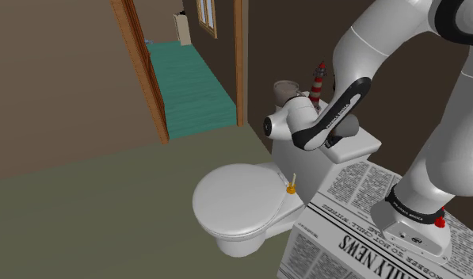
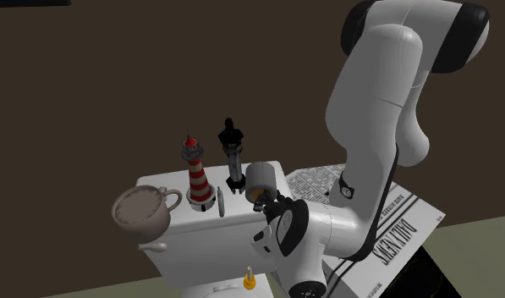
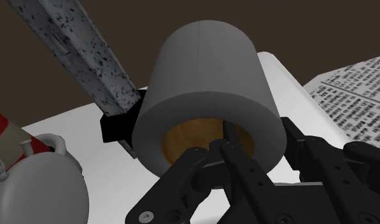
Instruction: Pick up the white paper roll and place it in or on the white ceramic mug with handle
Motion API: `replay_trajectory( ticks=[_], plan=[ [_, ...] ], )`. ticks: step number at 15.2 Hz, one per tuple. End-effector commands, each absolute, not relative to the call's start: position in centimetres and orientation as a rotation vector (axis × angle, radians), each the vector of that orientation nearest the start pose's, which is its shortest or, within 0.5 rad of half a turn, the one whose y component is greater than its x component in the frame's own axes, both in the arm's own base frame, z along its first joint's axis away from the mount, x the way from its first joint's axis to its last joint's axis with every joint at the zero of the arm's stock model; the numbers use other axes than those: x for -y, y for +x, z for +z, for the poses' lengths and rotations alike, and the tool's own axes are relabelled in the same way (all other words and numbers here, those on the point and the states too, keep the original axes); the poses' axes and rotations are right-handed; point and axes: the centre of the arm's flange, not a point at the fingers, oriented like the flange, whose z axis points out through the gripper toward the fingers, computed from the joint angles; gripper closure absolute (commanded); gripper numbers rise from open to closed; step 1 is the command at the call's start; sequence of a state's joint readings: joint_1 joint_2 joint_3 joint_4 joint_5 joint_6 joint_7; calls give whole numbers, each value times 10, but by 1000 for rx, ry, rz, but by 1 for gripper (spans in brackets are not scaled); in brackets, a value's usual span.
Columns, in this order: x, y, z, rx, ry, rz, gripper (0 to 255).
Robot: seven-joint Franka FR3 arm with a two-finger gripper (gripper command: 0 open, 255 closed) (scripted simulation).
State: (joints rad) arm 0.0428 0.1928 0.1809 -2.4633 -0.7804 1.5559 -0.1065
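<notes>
Now, with the gripper point(image 3: 221, 145) pinched tight on the near rim of the grey paper roll point(image 2: 263, 179), mid-frame in the second exterior view, carry it high and level past the striped lighthouse point(image 2: 195, 173) to the mug point(image 2: 145, 210) at centre-left.

A red-striped lighthouse figurine point(image 2: 195, 173) and a dark statuette point(image 2: 233, 157) are standing together on the toilet tank point(image 2: 229, 220). A small yellow object point(image 1: 291, 188) is sitting beside the closed toilet lid point(image 1: 238, 198).

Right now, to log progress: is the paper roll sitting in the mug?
No, the paper roll is at the gripper, apart from the mug, with the lighthouse figure between them.
</notes>
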Motion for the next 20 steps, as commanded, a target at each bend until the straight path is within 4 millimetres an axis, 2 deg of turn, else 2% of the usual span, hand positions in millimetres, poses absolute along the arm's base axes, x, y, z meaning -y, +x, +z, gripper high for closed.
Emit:
replay_trajectory(
  ticks=[1, 7, 20],
  plan=[
    [-10, 373, 212, -856, 1955, -1197, 255],
    [-10, 373, 212, -856, 1955, -1197, 255],
    [-10, 373, 281, -856, 1955, -1197, 255]
  ],
)
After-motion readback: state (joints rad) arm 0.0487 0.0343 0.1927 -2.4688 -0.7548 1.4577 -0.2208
